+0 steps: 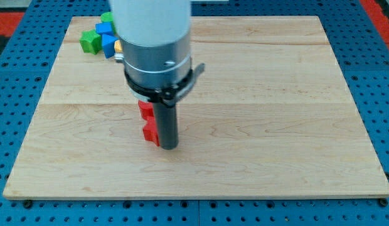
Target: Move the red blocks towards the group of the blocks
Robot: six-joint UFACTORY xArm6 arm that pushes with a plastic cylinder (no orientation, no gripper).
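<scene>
Two red blocks sit near the middle of the wooden board (pixel 276 125), one (pixel 145 110) above the other (pixel 150 133); their shapes are partly hidden by the rod. My tip (pixel 169 147) rests on the board, touching the right side of the lower red block. A group of blocks lies at the view's top left: a green block (pixel 90 41), a blue block (pixel 108 44), another blue block (pixel 105 29), a green block (pixel 106 17) and a bit of yellow (pixel 118 46) at the arm's edge. The arm hides part of this group.
The arm's wide white and grey body (pixel 154 37) covers the upper middle of the board. A blue perforated table (pixel 370 75) surrounds the board on all sides.
</scene>
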